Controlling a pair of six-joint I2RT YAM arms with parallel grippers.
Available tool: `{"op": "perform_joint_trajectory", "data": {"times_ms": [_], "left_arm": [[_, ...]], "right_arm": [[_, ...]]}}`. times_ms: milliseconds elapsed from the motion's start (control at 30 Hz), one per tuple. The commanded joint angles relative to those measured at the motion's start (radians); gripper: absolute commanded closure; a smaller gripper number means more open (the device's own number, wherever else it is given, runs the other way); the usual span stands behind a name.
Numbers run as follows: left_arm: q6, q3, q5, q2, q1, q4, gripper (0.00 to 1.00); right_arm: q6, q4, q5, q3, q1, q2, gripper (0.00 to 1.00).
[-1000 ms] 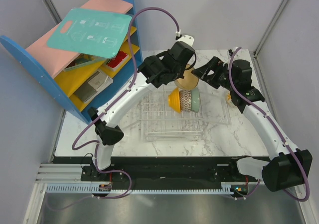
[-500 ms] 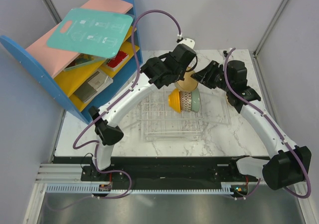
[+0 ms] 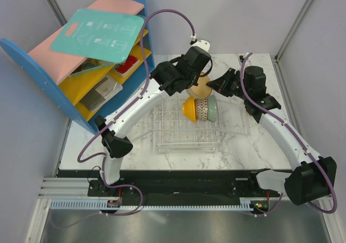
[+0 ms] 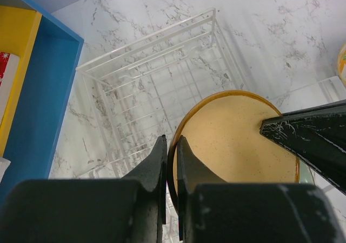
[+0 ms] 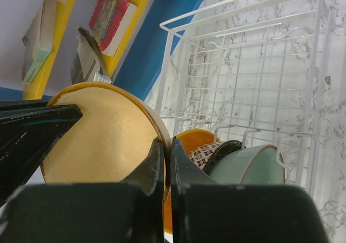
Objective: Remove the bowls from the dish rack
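Note:
A cream bowl with a brown rim hangs in the air over the far end of the wire dish rack. My left gripper is shut on its rim from one side. On the opposite edge of the cream bowl, my right gripper is shut too. Three bowls stand on edge in the rack below: an orange bowl, a mesh-patterned bowl and a mint green bowl. The right wrist view shows them just behind the held bowl.
A blue-and-yellow shelf unit stands at the far left, with a teal cutting board on top. A small yellowish object lies on the marble table right of the rack, mostly hidden by my right arm. Grey walls surround the table.
My right gripper moved left to the cream bowl and closed on its rim. The left gripper kept its hold, and the bowl barely moved.

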Motion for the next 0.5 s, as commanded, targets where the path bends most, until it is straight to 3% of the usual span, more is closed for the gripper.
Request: {"op": "perform_joint_trajectory", "data": {"times_ms": [0,133,233,267,333,367,467], "left_arm": [[0.017,0.004,0.017,-0.075,-0.019,0.113,0.97],[0.02,-0.011,0.026,-0.079,-0.02,0.124,0.91],[0.025,-0.023,0.028,-0.09,-0.019,0.132,0.74],[0.026,-0.026,0.023,-0.093,-0.02,0.135,0.63],[0.028,-0.049,0.017,-0.111,-0.02,0.147,0.59],[0.029,-0.059,0.007,-0.118,-0.02,0.155,0.47],[0.035,-0.132,-0.03,-0.174,-0.016,0.199,0.39]], "right_arm": [[0.043,0.075,0.002,0.001,0.001,-0.007,1.0],[0.039,0.081,0.02,0.01,0.003,-0.016,1.0],[0.033,0.08,0.037,0.019,0.003,-0.025,1.0],[0.03,0.073,0.057,0.019,0.003,-0.032,1.0],[0.017,0.066,0.075,0.024,0.003,-0.035,1.0],[0.011,0.058,0.086,0.022,0.003,-0.033,1.0],[-0.018,0.035,0.099,0.024,0.003,-0.025,1.0]]}}
